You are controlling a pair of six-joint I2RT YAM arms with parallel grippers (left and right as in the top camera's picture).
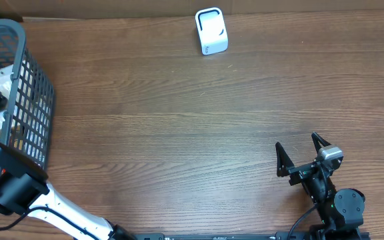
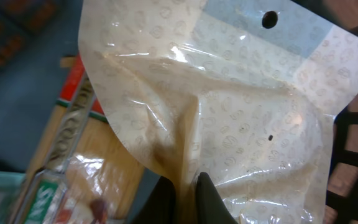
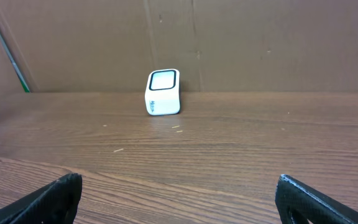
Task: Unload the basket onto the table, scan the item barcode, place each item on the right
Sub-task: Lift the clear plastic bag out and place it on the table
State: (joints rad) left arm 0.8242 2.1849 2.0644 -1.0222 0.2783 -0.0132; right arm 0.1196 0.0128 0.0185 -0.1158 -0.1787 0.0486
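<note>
Left gripper [image 2: 184,182]: clamped shut on a fold of the pouch [image 2: 229,112], low centre of the left wrist frame. I see film pinched between the two dark fingers [image 2: 215,202].
Pouch: a clear, creased bag with a faint printed pattern and a hang hole at upper right of that frame. It fills most of the view. I judge it gripped but not yet lifted clear.
Under the pouch: a box [image 2: 73,118] with red and green print, lower left of the wrist frame, too blurred to read.
Basket [image 1: 33,100]: grey mesh, at the left edge of the overhead frame. My left arm reaches into it, so the pouch is inside it.
Right gripper [image 1: 297,143]: spread wide, holding nothing, lower right of the overhead frame over the bare table [image 1: 179,133].
Scanner [image 1: 211,31]: a small white block at upper centre of the overhead frame, near the table's far edge. It is well apart from both grippers, and its window faces my right wrist camera.
Barcode: I cannot find one on the pouch face I see.
Done: the item is picked out and gripped, as far as I can judge.
Left: lift the pouch out of the basket, carry it across to the scanner, turn the code side to the window, and get the read.
Stage: early, since most of the task lies ahead.
</note>
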